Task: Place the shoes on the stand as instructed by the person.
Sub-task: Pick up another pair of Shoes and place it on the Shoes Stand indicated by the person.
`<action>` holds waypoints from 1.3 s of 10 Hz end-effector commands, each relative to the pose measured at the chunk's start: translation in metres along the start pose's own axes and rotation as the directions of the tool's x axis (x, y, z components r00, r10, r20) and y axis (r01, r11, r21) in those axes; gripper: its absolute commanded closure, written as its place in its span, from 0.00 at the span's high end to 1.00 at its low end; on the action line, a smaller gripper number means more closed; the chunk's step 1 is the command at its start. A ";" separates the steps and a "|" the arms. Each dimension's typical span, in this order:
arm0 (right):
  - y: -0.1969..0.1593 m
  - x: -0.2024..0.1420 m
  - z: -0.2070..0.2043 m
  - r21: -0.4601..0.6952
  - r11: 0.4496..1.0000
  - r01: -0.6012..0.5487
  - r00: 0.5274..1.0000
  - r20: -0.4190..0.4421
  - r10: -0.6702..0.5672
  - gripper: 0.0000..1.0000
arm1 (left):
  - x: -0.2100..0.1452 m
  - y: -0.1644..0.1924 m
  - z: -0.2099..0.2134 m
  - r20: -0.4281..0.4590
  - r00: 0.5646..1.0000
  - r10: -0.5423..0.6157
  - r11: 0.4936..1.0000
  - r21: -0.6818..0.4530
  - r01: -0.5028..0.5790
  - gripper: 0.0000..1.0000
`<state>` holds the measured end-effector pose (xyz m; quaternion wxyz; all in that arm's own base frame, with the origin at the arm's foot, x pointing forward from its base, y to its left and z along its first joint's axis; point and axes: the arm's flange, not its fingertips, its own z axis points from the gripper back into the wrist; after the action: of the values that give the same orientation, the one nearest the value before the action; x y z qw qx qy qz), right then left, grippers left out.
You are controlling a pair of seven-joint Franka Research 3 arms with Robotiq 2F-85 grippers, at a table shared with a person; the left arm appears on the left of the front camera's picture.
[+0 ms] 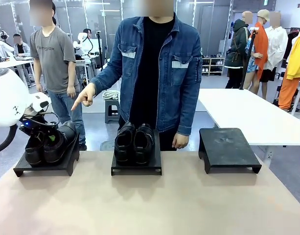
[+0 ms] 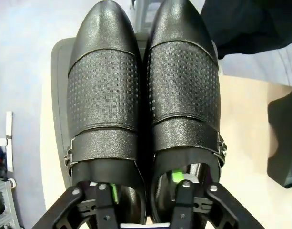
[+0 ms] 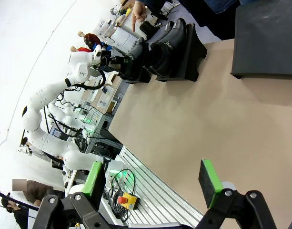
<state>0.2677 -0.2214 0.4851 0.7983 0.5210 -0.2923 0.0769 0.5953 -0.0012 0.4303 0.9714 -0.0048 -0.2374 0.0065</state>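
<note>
The sleeker pair of shoes (image 1: 54, 144) stands side by side on the left stand (image 1: 22, 170), toes toward the person. My left gripper (image 1: 42, 139) is at their heels. In the left wrist view its fingers (image 2: 107, 195) reach one into each shoe (image 2: 105, 90), straddling the two inner walls, with the green pads standing off them; the gripper (image 2: 145, 188) is open. The person's hand (image 1: 85, 96) points down at this stand. A chunkier pair (image 1: 134, 142) sits on the middle stand (image 1: 135, 170). My right gripper (image 3: 153, 183) hangs open and empty over the table's near edge.
A third black stand (image 1: 228, 147) sits bare at the right. The tan table (image 1: 154, 205) spreads in front of the stands. The person in the denim jacket (image 1: 159, 73) stands close behind the middle stand. Another person (image 1: 54, 58) stands behind the left stand.
</note>
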 end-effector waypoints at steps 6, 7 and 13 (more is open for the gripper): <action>0.001 0.001 0.001 0.012 1.000 -0.021 1.000 0.011 0.021 1.00 | -0.008 0.003 0.036 -0.065 0.996 -0.054 0.998 0.007 0.055 1.00; 0.001 0.001 0.001 0.012 1.000 -0.021 1.000 0.011 0.021 1.00 | -0.001 0.000 0.017 -0.049 0.999 -0.018 1.000 -0.002 0.018 1.00; 0.001 0.001 0.001 0.012 1.000 -0.021 1.000 0.011 0.021 1.00 | -0.001 0.000 0.017 -0.049 0.999 -0.018 1.000 -0.002 0.018 1.00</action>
<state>0.2677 -0.2213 0.4851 0.7983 0.5210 -0.2922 0.0769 0.5838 -0.0019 0.4430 0.9787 -0.0033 -0.2051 -0.0047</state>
